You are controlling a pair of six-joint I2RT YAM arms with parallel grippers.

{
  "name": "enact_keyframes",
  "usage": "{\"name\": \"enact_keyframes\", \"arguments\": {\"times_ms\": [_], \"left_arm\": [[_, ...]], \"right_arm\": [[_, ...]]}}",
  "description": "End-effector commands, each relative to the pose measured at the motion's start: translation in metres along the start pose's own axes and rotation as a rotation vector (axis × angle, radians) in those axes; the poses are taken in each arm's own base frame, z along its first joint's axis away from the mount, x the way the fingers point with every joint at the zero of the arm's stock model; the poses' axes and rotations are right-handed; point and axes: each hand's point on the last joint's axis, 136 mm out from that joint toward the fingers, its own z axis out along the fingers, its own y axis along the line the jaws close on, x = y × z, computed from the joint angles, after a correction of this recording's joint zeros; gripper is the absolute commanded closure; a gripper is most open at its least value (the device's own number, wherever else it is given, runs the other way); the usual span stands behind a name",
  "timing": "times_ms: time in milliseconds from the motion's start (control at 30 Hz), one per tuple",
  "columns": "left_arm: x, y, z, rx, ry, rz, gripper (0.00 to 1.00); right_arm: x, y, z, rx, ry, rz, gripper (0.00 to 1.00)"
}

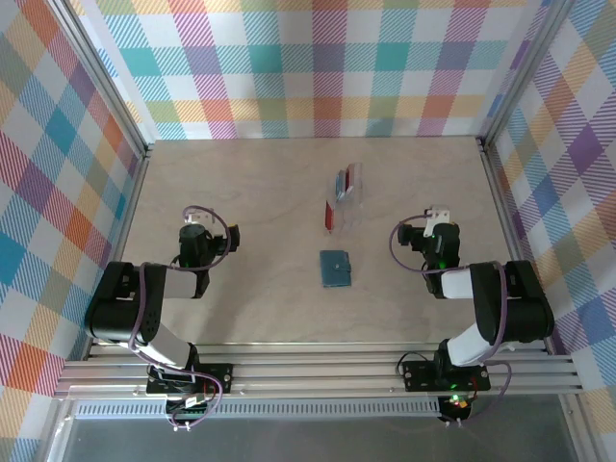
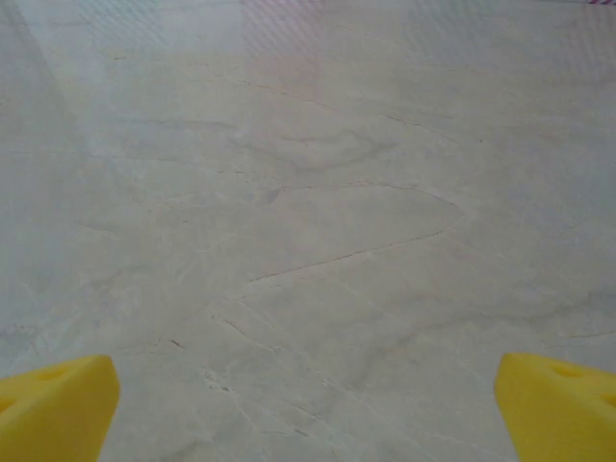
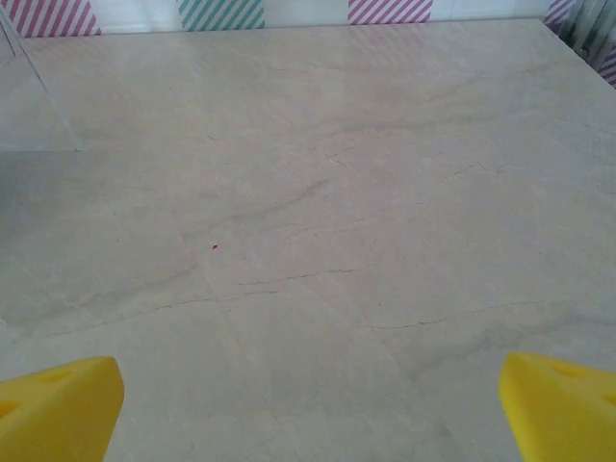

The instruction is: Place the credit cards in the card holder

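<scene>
The teal card holder (image 1: pixel 335 269) lies shut and flat on the table, midway between the two arms. Behind it a red credit card (image 1: pixel 328 216) rests by a clear plastic case (image 1: pixel 351 192). A blue card (image 1: pixel 340 182) and another red one (image 1: pixel 352 176) sit at that case's far end. My left gripper (image 1: pixel 196 219) (image 2: pixel 308 409) hovers left of the holder, open, its yellow fingertips (image 2: pixel 58 409) wide apart over bare table. My right gripper (image 1: pixel 436 219) (image 3: pixel 308 409) hovers right of the holder, open, with nothing between its fingertips (image 3: pixel 558 409).
The marble-patterned table (image 1: pixel 241 183) is fenced by metal posts and plaid walls (image 1: pixel 318 67) on three sides. A corner of the clear case (image 3: pixel 38 106) shows at the upper left of the right wrist view. Open table lies around both grippers.
</scene>
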Motion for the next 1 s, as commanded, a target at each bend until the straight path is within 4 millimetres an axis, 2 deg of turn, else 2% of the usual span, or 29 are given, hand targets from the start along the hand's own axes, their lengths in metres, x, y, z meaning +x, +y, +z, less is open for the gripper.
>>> {"name": "enact_keyframes", "arguments": {"times_ms": [0, 967], "left_arm": [[-0.0058, -0.0008, 0.0037, 0.012, -0.005, 0.012, 0.00], [-0.0058, -0.0005, 0.0034, 0.019, -0.005, 0.003, 0.00]], "right_arm": [[-0.0119, -0.0001, 0.0016, -0.010, -0.033, 0.004, 0.00], [-0.0116, -0.0003, 0.0018, -0.009, -0.031, 0.005, 0.00]]}}
